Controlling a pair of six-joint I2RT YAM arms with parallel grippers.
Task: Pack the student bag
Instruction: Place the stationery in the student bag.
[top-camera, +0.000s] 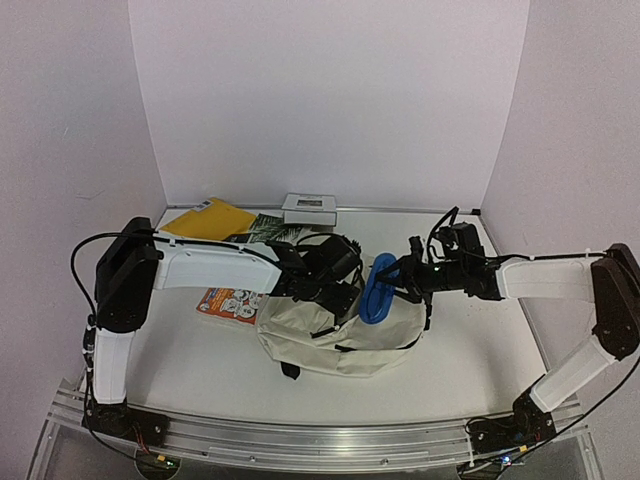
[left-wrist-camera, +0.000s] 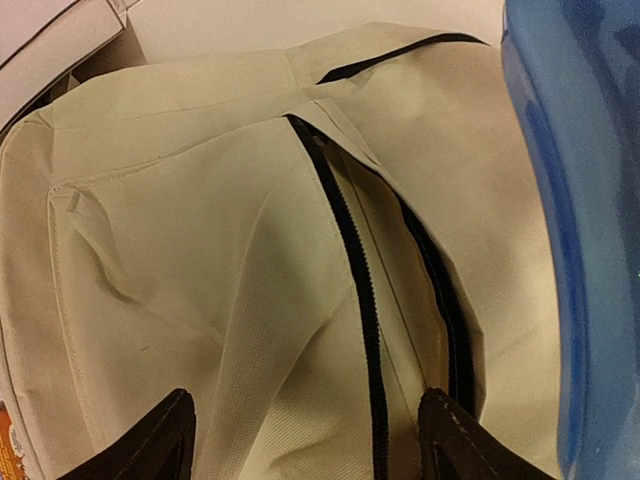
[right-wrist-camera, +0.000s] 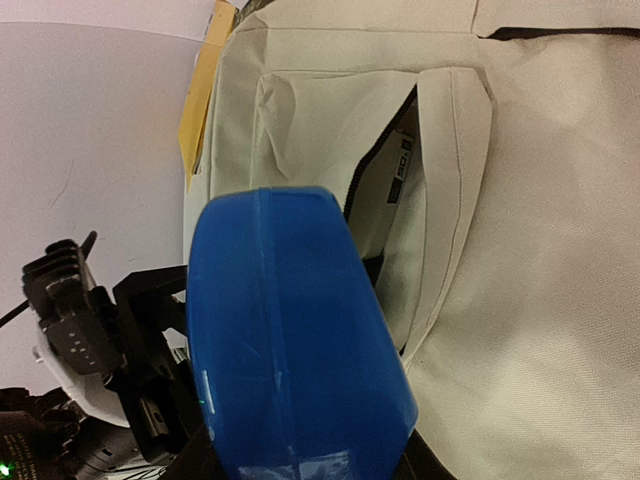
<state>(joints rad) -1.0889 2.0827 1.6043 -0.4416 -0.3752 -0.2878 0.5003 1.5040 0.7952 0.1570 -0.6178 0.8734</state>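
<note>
At mid-bench, seen from above, the student bag lies slumped on the white bench, its cream cloth rumpled and a black strap trailing at its near edge. The left claw sits over the middle of the bag, and the right claw comes in at the bag's far right rim, pinching a blue plastic box that hangs just above the cloth. Beyond the bag lie a yellow envelope, a green book and a small white box. Just left of the bag is a colourful booklet, part-hidden under the left arm.

From the left wrist, the two dark fingers stand spread apart over the bag's cloth, with nothing pinched between them. A black zipper runs up the bag between them, its two rows of teeth parted. The blue box fills the right edge of the view, close beside the bag.

From the right wrist, the blue box covers the claw's own tips, which are pressed against its sides. Past the box, the bag's mouth gapes a little, showing a label inside.

By my reading, packing is barely begun. The bag is unzipped but its mouth is narrow, the box is not yet inside, and the books and booklet wait outside the bag.
</note>
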